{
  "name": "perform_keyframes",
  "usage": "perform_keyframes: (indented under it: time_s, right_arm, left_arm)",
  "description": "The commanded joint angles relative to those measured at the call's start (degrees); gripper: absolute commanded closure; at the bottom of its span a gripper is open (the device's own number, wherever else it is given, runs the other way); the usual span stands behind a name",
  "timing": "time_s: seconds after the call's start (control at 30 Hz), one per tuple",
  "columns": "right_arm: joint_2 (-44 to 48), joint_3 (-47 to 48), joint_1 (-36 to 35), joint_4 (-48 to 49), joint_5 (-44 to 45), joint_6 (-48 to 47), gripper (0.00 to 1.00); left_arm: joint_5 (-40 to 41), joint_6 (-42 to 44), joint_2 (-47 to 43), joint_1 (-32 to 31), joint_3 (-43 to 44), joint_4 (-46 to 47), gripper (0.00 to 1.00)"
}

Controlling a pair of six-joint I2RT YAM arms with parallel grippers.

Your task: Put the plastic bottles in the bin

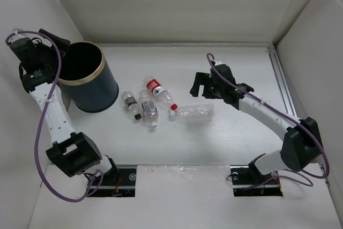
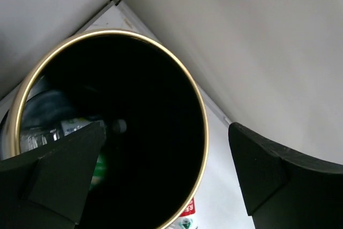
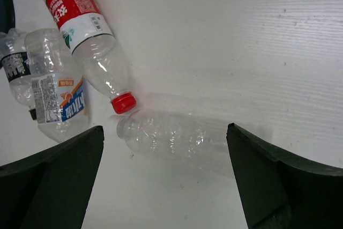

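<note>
Spread wide, the right gripper (image 1: 200, 86) hung over the unlabelled clear bottle (image 3: 171, 135), whose long axis ran finger to finger, while the left gripper (image 2: 166, 132) gaped above the bin (image 1: 99, 93).

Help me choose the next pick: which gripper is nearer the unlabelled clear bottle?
Right. The right gripper hovers open just beyond the unlabelled clear bottle; the left gripper is over the bin, past the other bottles.

A white table (image 1: 236, 148) sits boxed in by white walls (image 1: 177, 9), a metal rail (image 1: 282, 84) running along its right edge
</note>
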State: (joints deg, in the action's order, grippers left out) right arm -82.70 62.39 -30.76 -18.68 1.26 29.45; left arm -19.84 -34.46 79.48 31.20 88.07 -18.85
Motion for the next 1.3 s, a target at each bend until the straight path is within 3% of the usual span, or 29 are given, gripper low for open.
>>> perform_keyframes:
  time_s: [0.0,0.13,0.17,0.3,0.37,0.4,0.47,0.5,0.53,0.6,0.67,0.87,1.13,1.27]
  right_arm:
    - [5.17,2.03,-3.76,-3.54,12.09,5.34,0.00]
    - [11.75,2.03,-9.04,-6.18,19.30,13.15,0.00]
    - [12.90,1.42,-9.92,-6.89,19.92,15.44,0.00]
    - [16.24,-0.24,-14.93,-18.21,32.27,39.66,0.00]
    - [16.95,-2.35,-18.97,-22.44,35.64,52.34,0.00]
    - [16.95,-2.97,-19.94,-23.85,36.96,56.46,0.00]
    - [16.26,-3.67,-20.48,-28.67,36.98,64.74,0.00]
    - [15.47,-3.68,-20.48,-29.48,36.98,67.38,0.00]
    - [15.46,-4.55,-20.48,-29.49,36.98,69.40,0.00]
    - [13.89,-6.39,-19.08,-25.47,34.45,70.92,0.00]
    - [12.74,-7.10,-18.46,-24.31,33.64,71.70,0.00]
    - [5.63,-8.69,-12.05,-16.49,28.90,71.71,0.00]
    - [-6.24,-8.69,-6.42,-9.46,19.59,71.36,0.00]
    - [-12.39,-6.94,-5.71,-6.55,16.06,70.58,0.06]
  left_arm:
    - [2.08,1.06,-0.64,0.00,3.50,-0.21,0.00]
    - [2.08,2.72,-1.25,-1.13,6.50,-1.71,0.00]
    - [3.56,4.56,-1.96,-3.75,8.33,-3.19,0.00]
    - [13.67,12.02,-4.68,-17.79,13.43,-7.77,0.00]
    - [8.70,13.62,-4.69,-19.77,13.96,-8.92,0.00]
    - [1.63,14.41,-5.38,-20.30,12.75,-8.92,0.00]
    - [-0.82,16.96,-6.44,-23.36,10.46,-7.26,0.00]
    - [-0.82,18.71,-6.45,-26.42,9.76,-7.25,0.00]
    - [0.66,20.03,-6.45,-33.33,9.75,-7.25,0.00]
    - [0.68,22.67,-3.57,-40.74,10.27,-8.47,0.00]
    - [-1.94,22.68,-2.84,-42.53,9.32,-7.09,0.00]
    - [-13.02,20.93,-3.71,-42.54,1.07,0.64,0.00]
    - [-13.65,20.92,-4.34,-42.54,-0.62,1.80,0.00]
    - [-14.27,20.40,-3.73,-42.54,-1.76,2.33,0.00]
